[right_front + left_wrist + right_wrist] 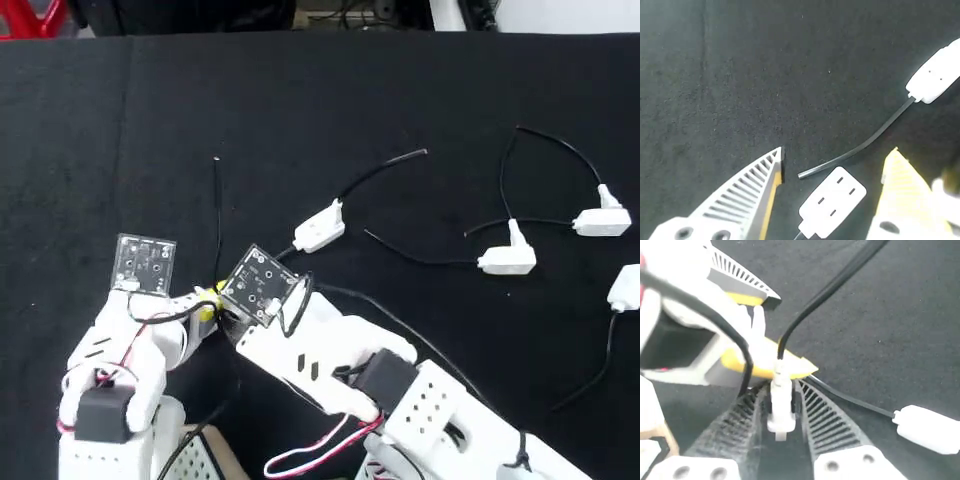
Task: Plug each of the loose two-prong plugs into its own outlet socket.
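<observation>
My right gripper (pixel 780 390) is pinched on a white plug (pixel 780 412). Its black cord (pixel 820 295) runs off past the left arm's yellow finger (pixel 760 367). My left gripper (pixel 839 150) stands spread, and a white outlet socket (pixel 832 202) lies between its fingers (pixel 760 185), touching neither. I can't read any print on it. Near it sits another white connector (pixel 935 75). From the high view I see four loose plugs (pixel 508 258) well apart on the black table (pixel 300 100).
</observation>
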### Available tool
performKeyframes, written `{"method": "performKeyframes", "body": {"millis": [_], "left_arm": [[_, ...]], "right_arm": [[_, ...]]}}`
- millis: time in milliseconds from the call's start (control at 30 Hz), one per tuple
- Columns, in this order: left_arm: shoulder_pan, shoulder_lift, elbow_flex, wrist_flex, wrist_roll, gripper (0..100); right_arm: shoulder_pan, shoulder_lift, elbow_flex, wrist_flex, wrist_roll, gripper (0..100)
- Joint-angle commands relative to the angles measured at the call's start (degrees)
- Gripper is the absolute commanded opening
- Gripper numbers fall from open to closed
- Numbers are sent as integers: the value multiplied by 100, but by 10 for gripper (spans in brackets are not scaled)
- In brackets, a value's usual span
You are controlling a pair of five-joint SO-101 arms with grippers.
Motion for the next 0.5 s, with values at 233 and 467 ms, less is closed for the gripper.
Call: {"method": "performKeyframes", "body": {"millis": [233, 467], "left_arm": [[505, -44, -1112, 281, 176, 317], [497, -44, -1174, 281, 448, 317]], "right_arm": [[-44, -110, -13, -97, -35, 12], [-62, -119, 66, -105, -70, 12]]}}
